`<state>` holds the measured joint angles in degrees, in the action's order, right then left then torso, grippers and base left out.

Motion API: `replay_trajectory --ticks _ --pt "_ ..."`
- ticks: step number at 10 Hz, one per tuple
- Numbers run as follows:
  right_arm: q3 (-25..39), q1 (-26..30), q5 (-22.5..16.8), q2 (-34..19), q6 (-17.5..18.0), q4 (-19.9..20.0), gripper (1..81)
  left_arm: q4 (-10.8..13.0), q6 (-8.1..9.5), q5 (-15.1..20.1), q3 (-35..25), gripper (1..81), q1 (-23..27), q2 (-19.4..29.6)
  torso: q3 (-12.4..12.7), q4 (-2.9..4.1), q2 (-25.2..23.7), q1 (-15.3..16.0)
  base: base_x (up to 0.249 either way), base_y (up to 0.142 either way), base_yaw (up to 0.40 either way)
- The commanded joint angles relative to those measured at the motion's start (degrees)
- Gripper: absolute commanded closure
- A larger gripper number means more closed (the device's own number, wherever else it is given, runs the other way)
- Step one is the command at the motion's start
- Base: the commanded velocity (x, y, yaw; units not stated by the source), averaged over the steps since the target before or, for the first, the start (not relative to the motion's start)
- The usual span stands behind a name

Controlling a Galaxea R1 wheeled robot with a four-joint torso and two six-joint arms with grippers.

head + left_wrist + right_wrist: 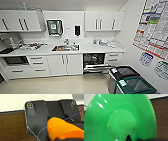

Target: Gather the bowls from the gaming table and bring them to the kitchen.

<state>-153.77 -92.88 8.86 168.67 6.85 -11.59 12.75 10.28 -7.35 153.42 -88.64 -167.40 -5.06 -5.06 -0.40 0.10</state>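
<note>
A green bowl (120, 120) lay hard against the right wrist camera, underside facing it, and an orange bowl (62, 129) sat as close at the left wrist; each appeared carried, but whether either set of jaws was clamped could not be told. Ahead stood the kitchen: worktop (95, 48), sink (65, 47) near centre, dishwasher (94, 62) door open below right, bins (130, 81) at right, bare floor (62, 85) between.

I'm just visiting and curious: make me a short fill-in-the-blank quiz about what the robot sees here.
1. The bowl close to the right wrist camera is ____ in colour.
2. The bowl by the left wrist camera is ____.
3. Below the worktop, the dishwasher door stands ____.
4. The sink is set into the ____.

Missing words: green; orange; open; worktop
</note>
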Motion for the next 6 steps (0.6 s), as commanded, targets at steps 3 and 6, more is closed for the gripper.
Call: replay_trajectory --ticks 3,6 --pt "0.3 1.3 -2.6 0.0 -0.3 -1.1 81.1 0.3 -0.35 3.0 0.1 81.1 1.3 0.6 0.0 0.00 0.0 -0.1 0.098 0.000 0.000" --pt "0.3 1.3 -2.6 0.0 -0.3 -1.1 81.1 0.3 -0.35 3.0 0.1 81.1 1.3 0.6 0.0 0.00 0.0 -0.1 0.116 0.000 0.000"
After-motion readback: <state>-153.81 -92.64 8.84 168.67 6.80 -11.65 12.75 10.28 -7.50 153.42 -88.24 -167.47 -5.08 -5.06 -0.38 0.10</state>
